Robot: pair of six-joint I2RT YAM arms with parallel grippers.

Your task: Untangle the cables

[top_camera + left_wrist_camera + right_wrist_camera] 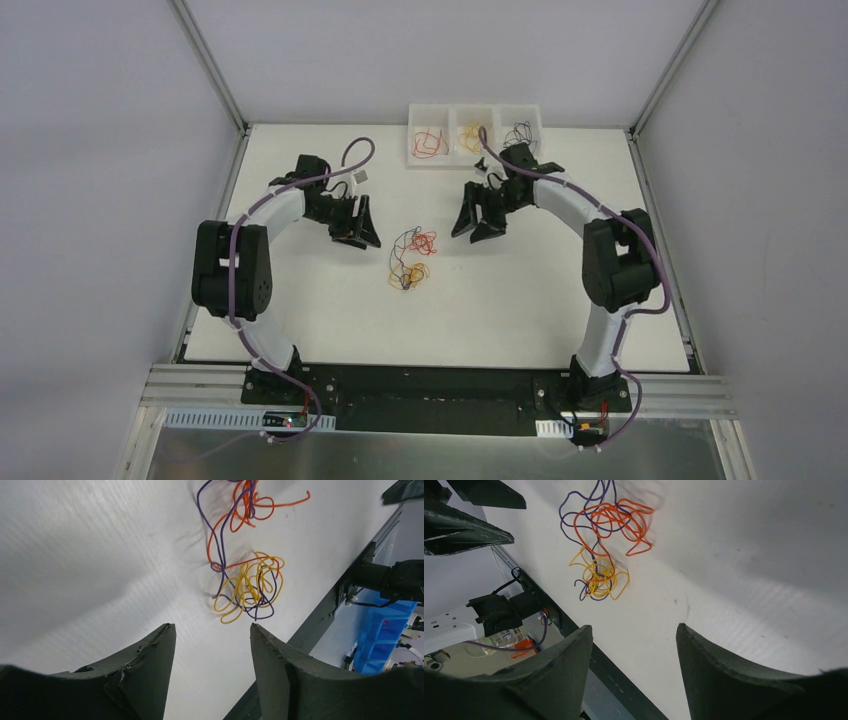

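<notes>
On the white bench, the tangle of cables, orange, yellow and purple, lies at the middle, touching neither arm. Slightly farther back, the left tool and right tool hover on either side of it, fingers apart, holding nothing. At the far edge, a tray keeps red, yellow and dark cables in separate compartments.

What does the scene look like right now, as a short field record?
tangle: orange, yellow and purple strands knotted together, on the table between the arms
left pincer: open, empty, left of the tangle
right pincer: open, empty, right of the tangle
tray: three compartments, far edge
tray contents: red cables, yellow cables, dark cables, one colour per compartment
</notes>
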